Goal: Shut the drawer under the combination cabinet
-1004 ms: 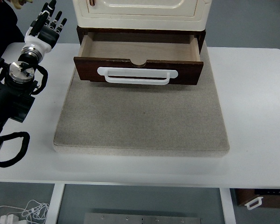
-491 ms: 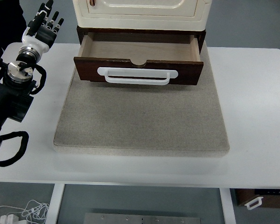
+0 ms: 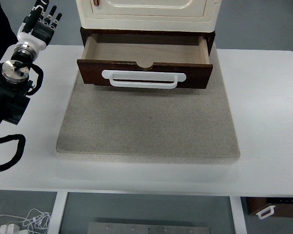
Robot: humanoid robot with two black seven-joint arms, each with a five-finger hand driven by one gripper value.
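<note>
My left hand [image 3: 37, 22] is raised over the far left corner of the white table [image 3: 263, 112], fingers [image 3: 52, 12] spread and holding nothing; my right hand is out of sight. The drawer [image 3: 144, 63] I have to shut stands pulled out, well off to the right of my fingertips and nearer the table's front edge, under the cream cabinet [image 3: 147, 13] on the grey mat [image 3: 146, 126]. To do this well, I judge I should bring my palm flat against the dark front panel near the white handle [image 3: 143, 79], close to its middle, and push straight back, so the drawer slides in squarely instead of skewing.
</note>
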